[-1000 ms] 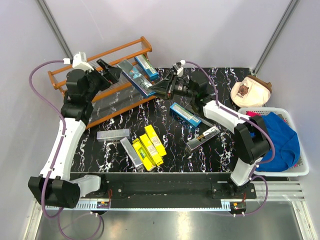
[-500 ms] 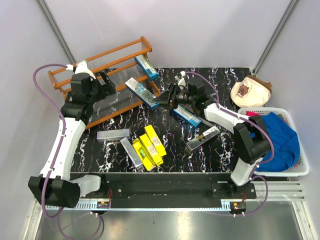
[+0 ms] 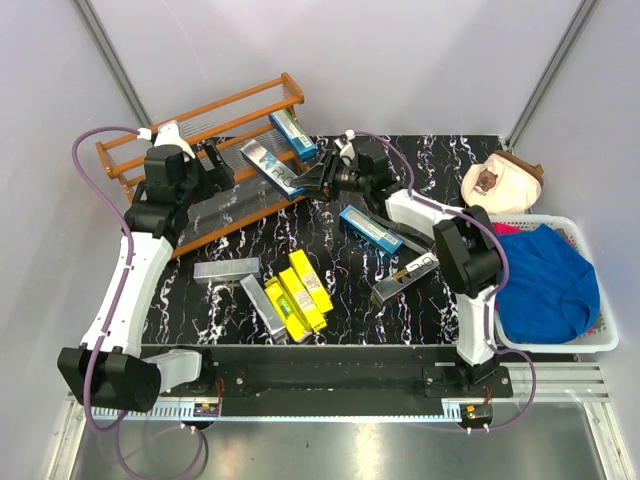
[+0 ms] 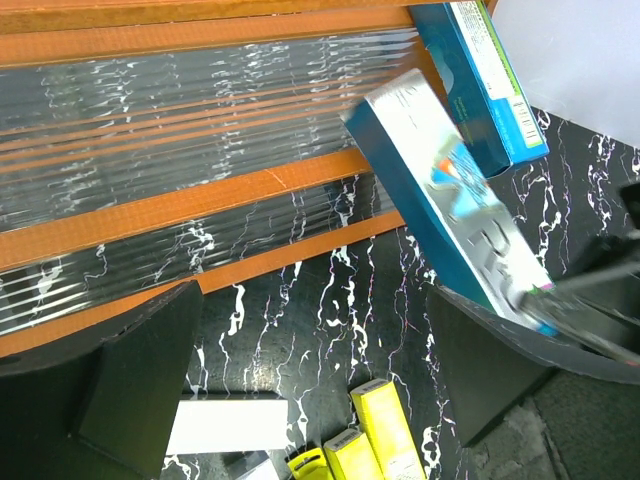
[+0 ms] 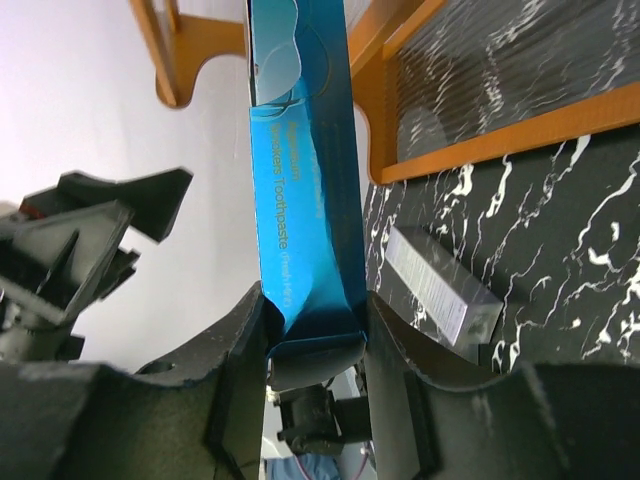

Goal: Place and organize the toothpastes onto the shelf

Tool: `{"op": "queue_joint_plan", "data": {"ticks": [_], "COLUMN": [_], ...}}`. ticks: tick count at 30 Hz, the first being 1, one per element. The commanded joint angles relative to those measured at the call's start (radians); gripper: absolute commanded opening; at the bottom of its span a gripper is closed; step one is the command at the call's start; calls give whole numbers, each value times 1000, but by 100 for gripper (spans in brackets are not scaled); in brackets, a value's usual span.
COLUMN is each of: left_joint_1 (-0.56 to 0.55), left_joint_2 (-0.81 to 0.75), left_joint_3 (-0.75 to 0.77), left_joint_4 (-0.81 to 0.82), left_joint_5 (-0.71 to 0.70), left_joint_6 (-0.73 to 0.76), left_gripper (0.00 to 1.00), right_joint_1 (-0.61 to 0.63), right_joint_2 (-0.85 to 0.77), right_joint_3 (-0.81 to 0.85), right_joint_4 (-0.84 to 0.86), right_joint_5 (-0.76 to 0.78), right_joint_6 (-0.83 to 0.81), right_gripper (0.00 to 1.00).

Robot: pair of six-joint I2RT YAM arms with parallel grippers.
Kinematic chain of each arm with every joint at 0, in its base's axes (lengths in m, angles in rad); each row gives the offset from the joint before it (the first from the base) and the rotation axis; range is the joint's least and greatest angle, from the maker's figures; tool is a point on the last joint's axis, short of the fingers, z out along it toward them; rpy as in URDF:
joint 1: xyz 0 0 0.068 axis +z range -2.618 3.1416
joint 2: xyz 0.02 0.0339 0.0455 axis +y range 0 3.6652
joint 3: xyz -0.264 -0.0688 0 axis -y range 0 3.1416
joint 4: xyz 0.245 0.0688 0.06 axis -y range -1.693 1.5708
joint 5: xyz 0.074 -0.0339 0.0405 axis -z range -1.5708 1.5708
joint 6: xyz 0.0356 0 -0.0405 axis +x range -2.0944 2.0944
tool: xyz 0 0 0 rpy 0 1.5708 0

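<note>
Over marbled table (image 3: pixel 440 290), right jaws (pinching blue carton (image 3: pixel 272 166)) moved nearer shelf (image 3: pixel 290 90); left jaws spread.

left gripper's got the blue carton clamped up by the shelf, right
Not the left: the right gripper has the blue carton clamped up by the shelf, as the right wrist view shows. The left gripper is open and holds nothing.

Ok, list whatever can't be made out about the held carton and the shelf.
- Right wrist view: the held carton in the right gripper runs off the top edge, so its far end is unseen.
- Left wrist view: its print is blurred.
- Top view: the left arm covers part of the shelf, on its lower tier.
</note>
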Motion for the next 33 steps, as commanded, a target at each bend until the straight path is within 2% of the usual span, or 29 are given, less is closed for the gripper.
{"op": "queue_joint_plan", "data": {"ticks": [1,14,21,33], "left_joint_1": [-3,-1,-1,-3], "left_joint_2": [-10,-46,-53,-67], "left_joint_3": [37,26,16,6], "left_joint_4": [18,7,4,-4], "left_joint_5": [32,40,41,43], "left_joint_6": [13,14,13,14], "left_gripper": [99,99,99,99], "right_joint_1": [-4,-63,-70,-68], "right_joint_2": [59,232,318,379], "right_joint_3": [112,225,342,405], "right_joint_4": [146,301,232,219], "right_joint_5": [21,59,90,145], "right_joint_6": [67,187,187,210], "right_gripper": [23,24,24,27]}}
